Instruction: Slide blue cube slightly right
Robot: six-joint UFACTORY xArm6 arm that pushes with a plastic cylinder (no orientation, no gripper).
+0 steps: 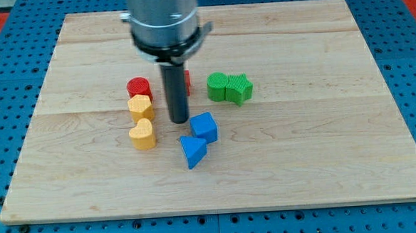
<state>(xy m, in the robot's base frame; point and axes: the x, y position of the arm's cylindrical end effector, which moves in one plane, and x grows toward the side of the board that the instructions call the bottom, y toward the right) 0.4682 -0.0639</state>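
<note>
The blue cube (205, 126) sits near the board's middle, with a blue triangular block (193, 151) touching it just below and to the left. My tip (180, 121) rests on the board just left of the blue cube and slightly above it, close to the cube's left face; I cannot tell if they touch. The rod rises from there to the arm's grey body at the view's top.
Two yellow blocks (141, 106) (143, 134) stand left of the tip, a red cylinder (139, 86) above them. Another red block (187, 80) is mostly hidden behind the rod. Two green blocks (218, 87) (239, 89) lie to the upper right. The wooden board (323, 139) rests on blue pegboard.
</note>
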